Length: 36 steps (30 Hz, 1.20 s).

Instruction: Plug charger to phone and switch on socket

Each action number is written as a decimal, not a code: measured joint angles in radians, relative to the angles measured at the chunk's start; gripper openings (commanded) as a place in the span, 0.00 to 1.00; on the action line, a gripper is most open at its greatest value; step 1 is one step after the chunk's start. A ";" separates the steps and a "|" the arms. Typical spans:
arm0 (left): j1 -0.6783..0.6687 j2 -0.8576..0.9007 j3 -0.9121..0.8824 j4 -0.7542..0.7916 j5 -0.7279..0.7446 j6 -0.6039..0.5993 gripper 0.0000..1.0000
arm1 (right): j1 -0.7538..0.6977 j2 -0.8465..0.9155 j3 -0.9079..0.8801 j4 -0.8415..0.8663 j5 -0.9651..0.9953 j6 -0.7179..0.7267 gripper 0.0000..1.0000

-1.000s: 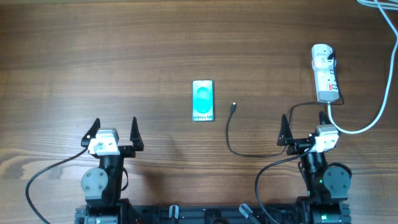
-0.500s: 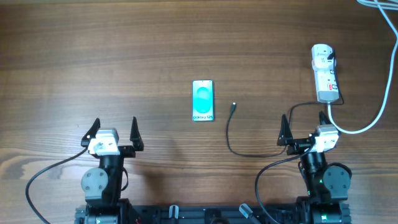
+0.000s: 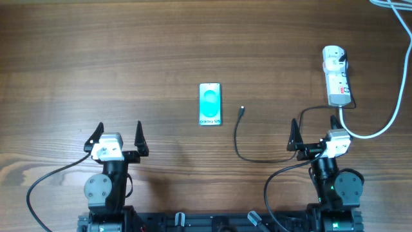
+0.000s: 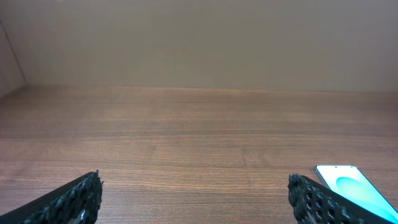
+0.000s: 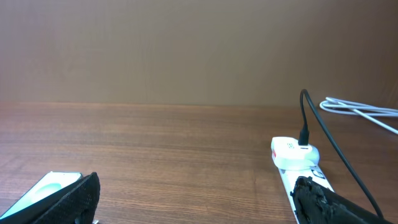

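The phone (image 3: 210, 104) lies on the surface (image 3: 129, 51), cut off in both wrist views. Just right of it lies the charger (image 3: 235, 143) tip, not touching; its cable is partly hidden behind the right pincer (image 3: 315, 122). The socket (image 3: 337, 77) lies far right of the phone. The left pincer (image 3: 119, 126) and right pincer are spread and empty. Nothing has moved.

Left gripper (image 3: 118, 131) — jaws spread wide, fingers pointing forward. Right gripper (image 3: 314, 129) — same pose, jaws wide apart. Both arms folded back, low over bases.

Phone (image 4: 353, 186) partly beyond the left wrist view's lower edge
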 measured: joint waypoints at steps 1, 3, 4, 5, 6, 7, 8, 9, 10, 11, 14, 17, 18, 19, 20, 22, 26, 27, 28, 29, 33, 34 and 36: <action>0.000 0.000 0.000 0.000 0.000 0.000 1.00 | 0.000 0.000 0.000 0.000 0.000 0.000 1.00; 0.000 0.000 0.000 0.000 0.000 0.000 1.00 | 0.000 0.000 0.000 0.000 0.000 0.000 1.00; 0.000 0.000 0.000 0.000 0.000 0.000 1.00 | 0.000 0.000 0.000 0.000 0.000 0.000 1.00; 0.000 0.000 0.000 0.000 0.000 0.000 1.00 | 0.000 0.000 0.000 0.000 0.000 0.000 1.00; 0.000 0.000 0.000 0.000 0.000 0.000 1.00 | 0.000 0.000 0.000 0.000 0.000 0.000 1.00; 0.000 0.000 0.000 0.000 0.000 0.000 1.00 | 0.000 0.000 0.000 0.000 0.000 0.000 1.00; 0.000 0.000 0.000 0.000 0.000 0.000 1.00 | 0.000 0.000 0.000 0.000 0.000 0.000 1.00; 0.000 0.000 0.000 0.000 0.000 0.000 1.00 | 0.000 0.000 0.000 0.000 0.000 0.000 1.00; 0.000 0.000 0.000 0.000 0.000 0.000 1.00 | 0.000 0.002 0.000 0.000 0.000 0.000 1.00; 0.000 0.000 0.000 0.000 0.000 0.000 1.00 | 0.000 0.007 0.000 0.000 0.000 0.000 1.00; 0.000 0.000 0.000 0.000 0.000 0.000 1.00 | 0.000 0.030 0.000 0.000 0.000 0.000 1.00; 0.000 0.000 0.000 0.000 0.000 0.000 1.00 | 0.000 0.055 0.000 0.000 0.000 0.000 1.00; 0.000 0.000 0.000 0.000 0.000 0.000 1.00 | 0.000 0.064 0.000 0.000 0.000 0.000 1.00; 0.000 0.000 0.000 0.000 0.000 0.000 1.00 | 0.000 0.069 0.000 0.000 0.000 0.000 1.00; 0.000 0.000 0.000 0.000 0.000 0.000 1.00 | 0.000 0.076 0.000 0.000 0.000 0.000 1.00; 0.000 0.000 0.000 0.000 0.000 0.000 1.00 | 0.000 0.084 0.000 0.000 0.000 0.000 1.00; 0.000 0.000 0.000 0.000 0.000 0.000 1.00 | 0.000 0.087 0.000 0.000 0.000 0.000 1.00; 0.000 0.000 0.000 0.000 0.000 0.000 1.00 | 0.000 0.087 0.000 0.000 0.000 0.000 1.00; 0.000 0.000 0.000 0.000 0.000 0.000 1.00 | 0.000 0.087 0.000 0.000 0.000 0.000 1.00; 0.000 0.000 0.000 0.000 0.000 0.000 1.00 | 0.000 0.087 0.000 0.000 0.000 0.000 1.00; 0.000 0.000 0.000 0.000 0.000 0.000 1.00 | 0.000 0.087 0.000 0.000 0.000 0.000 1.00; 0.000 0.000 0.000 0.000 0.000 0.000 1.00 | 0.000 0.087 0.000 0.000 0.000 0.000 1.00; 0.000 0.000 0.000 0.000 0.000 0.000 1.00 | 0.000 0.087 0.000 0.000 0.000 0.000 1.00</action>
